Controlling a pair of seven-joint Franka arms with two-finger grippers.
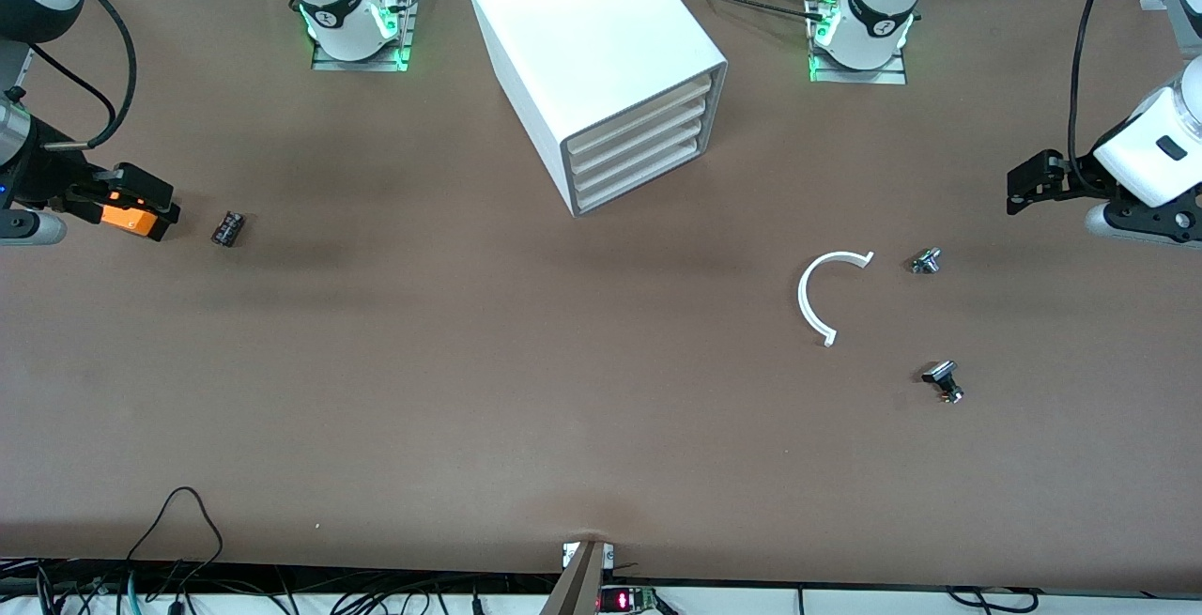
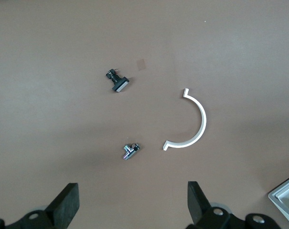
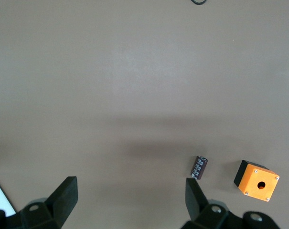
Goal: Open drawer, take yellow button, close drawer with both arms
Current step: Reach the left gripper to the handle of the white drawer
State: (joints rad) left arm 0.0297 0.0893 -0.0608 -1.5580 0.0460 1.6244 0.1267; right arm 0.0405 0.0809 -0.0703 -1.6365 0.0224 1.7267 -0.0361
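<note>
Both claws hang spread over the tabletop (image 1: 526,390), left claw (image 1: 1016,191) and right claw (image 3: 130,195), while the cabinet (image 1: 601,52) keeps its top drawer (image 1: 639,115) shut.

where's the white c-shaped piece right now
In the front view the white C-shaped piece lies flat on the table toward the left arm's end, nearer the camera than the cabinet, beside two small metal parts.

lab: bolted robot bases (image 1: 355,19), cables (image 1: 178,540)

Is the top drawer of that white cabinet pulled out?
No, the drawer sits flush with the three below it in the white cabinet.
</note>
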